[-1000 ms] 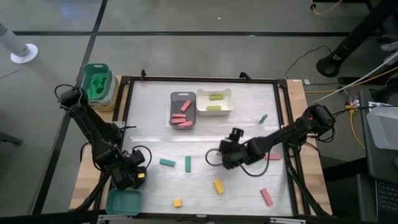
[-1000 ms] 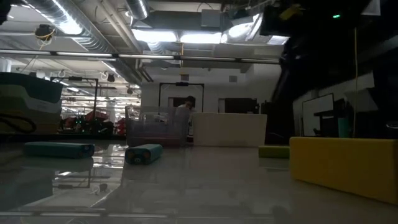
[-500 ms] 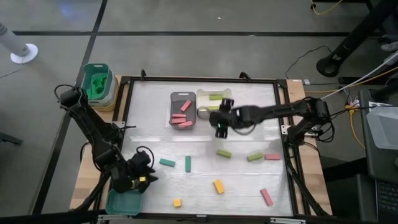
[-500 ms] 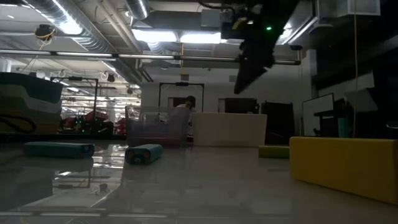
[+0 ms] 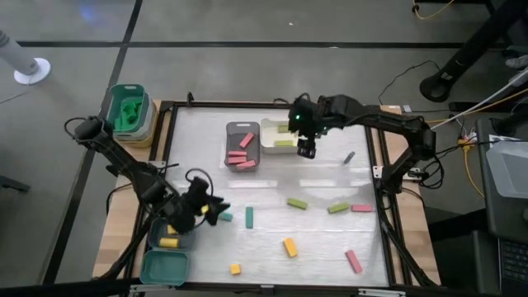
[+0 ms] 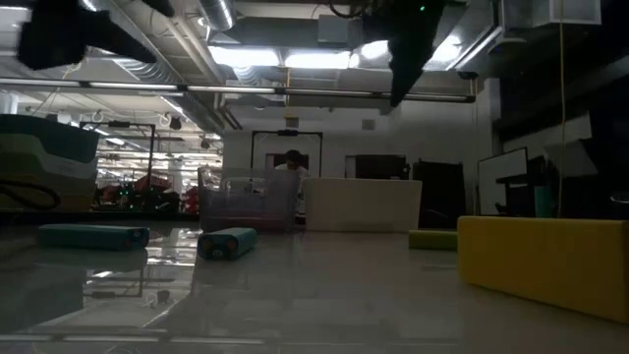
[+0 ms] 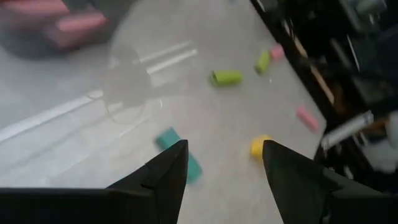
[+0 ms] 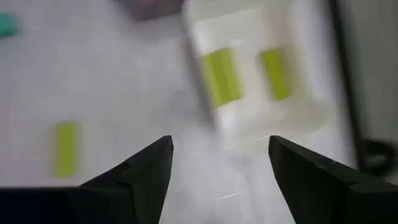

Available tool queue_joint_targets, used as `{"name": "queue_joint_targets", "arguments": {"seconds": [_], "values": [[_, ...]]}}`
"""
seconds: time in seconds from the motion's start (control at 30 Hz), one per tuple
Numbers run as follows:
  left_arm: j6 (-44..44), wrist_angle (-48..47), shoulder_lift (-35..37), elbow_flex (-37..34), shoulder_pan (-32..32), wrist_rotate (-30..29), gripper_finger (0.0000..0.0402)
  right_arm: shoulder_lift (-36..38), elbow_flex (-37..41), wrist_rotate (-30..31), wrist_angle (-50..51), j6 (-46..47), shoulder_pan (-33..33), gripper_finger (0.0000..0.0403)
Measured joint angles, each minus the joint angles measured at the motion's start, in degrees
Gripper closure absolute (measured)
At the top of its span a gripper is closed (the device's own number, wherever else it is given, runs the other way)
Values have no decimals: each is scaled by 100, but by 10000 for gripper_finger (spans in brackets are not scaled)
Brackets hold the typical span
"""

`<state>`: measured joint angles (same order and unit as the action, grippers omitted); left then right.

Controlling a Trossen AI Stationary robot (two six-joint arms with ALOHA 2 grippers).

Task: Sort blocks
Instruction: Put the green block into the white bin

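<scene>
Blocks lie scattered on the table [image 5: 272, 177]: two teal bars [image 5: 223, 216] [image 5: 249, 218], green ones [image 5: 297, 203] [image 5: 338, 208], pink [image 5: 362, 208] [image 5: 353, 261], yellow [image 5: 289, 247] [image 5: 235, 269] and a small teal one [image 5: 350, 157]. My left gripper [image 5: 213, 208] hangs open and empty just left of the teal bar [image 7: 180, 154]. My right gripper [image 5: 307, 150] is open and empty at the front right corner of the white tray [image 5: 305, 125], which holds two green blocks [image 8: 224, 76] [image 8: 275, 73]. The grey tray [image 5: 232, 129] holds several pink blocks.
At the front left a dark tray holds two yellow blocks [image 5: 169, 242], with a teal tray [image 5: 163, 268] in front of it. Another teal tray [image 5: 115, 103] stands off the table's back left corner. A black frame [image 5: 381, 177] rims the table.
My right gripper swung from the table's middle back to the white tray. My left gripper moved right from the front-left trays toward the teal bar; two yellow blocks now show in the dark tray.
</scene>
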<state>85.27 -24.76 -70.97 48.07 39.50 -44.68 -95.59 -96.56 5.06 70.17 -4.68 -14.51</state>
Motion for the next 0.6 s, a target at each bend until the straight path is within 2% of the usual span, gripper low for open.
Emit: {"name": "queue_joint_targets", "arguments": {"seconds": [0.13, 0.23, 0.33, 0.47, 0.6], "values": [[-539, -4, 203, 0, -648, -3, 208, 0, -71, -1444, 498, 15, -223, 139], [-1487, -2, 350, 0, -1110, -3, 208, 7, 131, -2030, 537, 79, -175, 139], [-2353, -7, 491, 0, -1534, 163, 208, 4, 473, -2089, 479, 386, 84, 139], [-3328, -12, 661, 0, -2072, 708, 208, 2, 1138, -1869, 216, 955, 607, 139], [-3990, -15, 703, 2, -2499, 1095, 208, 0, 1834, -1864, -551, 1833, 1264, 139]]}}
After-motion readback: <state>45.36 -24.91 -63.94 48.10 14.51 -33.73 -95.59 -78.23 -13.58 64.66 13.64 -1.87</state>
